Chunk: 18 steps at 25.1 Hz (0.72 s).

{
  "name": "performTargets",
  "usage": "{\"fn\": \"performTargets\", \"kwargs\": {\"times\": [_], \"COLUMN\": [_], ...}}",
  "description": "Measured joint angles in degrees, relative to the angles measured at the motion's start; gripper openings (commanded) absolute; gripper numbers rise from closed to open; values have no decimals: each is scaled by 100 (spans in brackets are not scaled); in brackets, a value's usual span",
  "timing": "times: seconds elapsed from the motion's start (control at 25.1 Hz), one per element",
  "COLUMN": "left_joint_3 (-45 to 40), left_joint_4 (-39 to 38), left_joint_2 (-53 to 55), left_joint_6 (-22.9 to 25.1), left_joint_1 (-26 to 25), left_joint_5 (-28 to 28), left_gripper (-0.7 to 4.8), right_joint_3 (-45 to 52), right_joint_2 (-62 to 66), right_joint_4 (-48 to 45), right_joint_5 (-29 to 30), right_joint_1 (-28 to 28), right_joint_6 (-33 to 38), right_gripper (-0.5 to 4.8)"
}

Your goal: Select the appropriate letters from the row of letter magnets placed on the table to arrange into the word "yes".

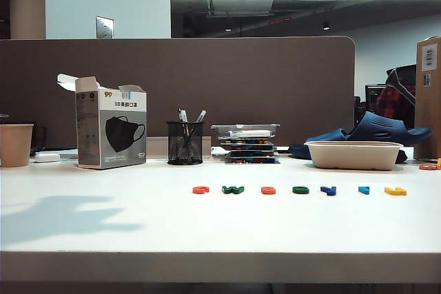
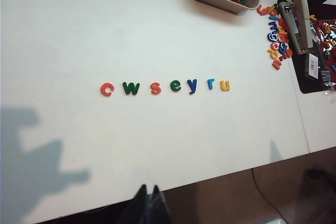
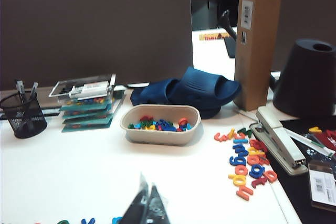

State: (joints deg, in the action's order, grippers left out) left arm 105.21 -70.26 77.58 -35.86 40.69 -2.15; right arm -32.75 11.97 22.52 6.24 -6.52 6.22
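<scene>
White table [image 2: 79,35] carries the row of letter magnets [image 2: 166,86]: red "s" [image 2: 156,88], green "e" [image 2: 175,85] at its 3 o'clock, then blue "y" [image 2: 192,85]. Left gripper [image 2: 148,205] hangs clenched off the front edge, at 6 o'clock from the row. Right gripper [image 3: 146,205] is clenched too, empty, above the table.

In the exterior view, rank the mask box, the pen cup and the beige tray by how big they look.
1. mask box, clearly the largest.
2. beige tray, then 3. pen cup. The tray is wider and lower, the cup narrower and taller, but the tray looks bigger.
</scene>
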Motion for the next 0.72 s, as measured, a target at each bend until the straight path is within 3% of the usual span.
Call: {"fn": "performTargets", "kwargs": {"times": [0.56,0.72], "left_joint_3": [0,0], "left_joint_4": [2,2], "left_joint_2": [0,2], "left_joint_6": [0,0], "left_joint_1": [0,0], "left_joint_5": [0,0], "left_gripper": [-5,-5], "right_joint_3": [-3097,-3995], "right_joint_2": [3021,3842], "right_joint_4": [1397,2168], "right_joint_5": [505,820], "right_joint_1": [0,2], "right_joint_6": [13,13], "right_gripper": [-6,-6]}}
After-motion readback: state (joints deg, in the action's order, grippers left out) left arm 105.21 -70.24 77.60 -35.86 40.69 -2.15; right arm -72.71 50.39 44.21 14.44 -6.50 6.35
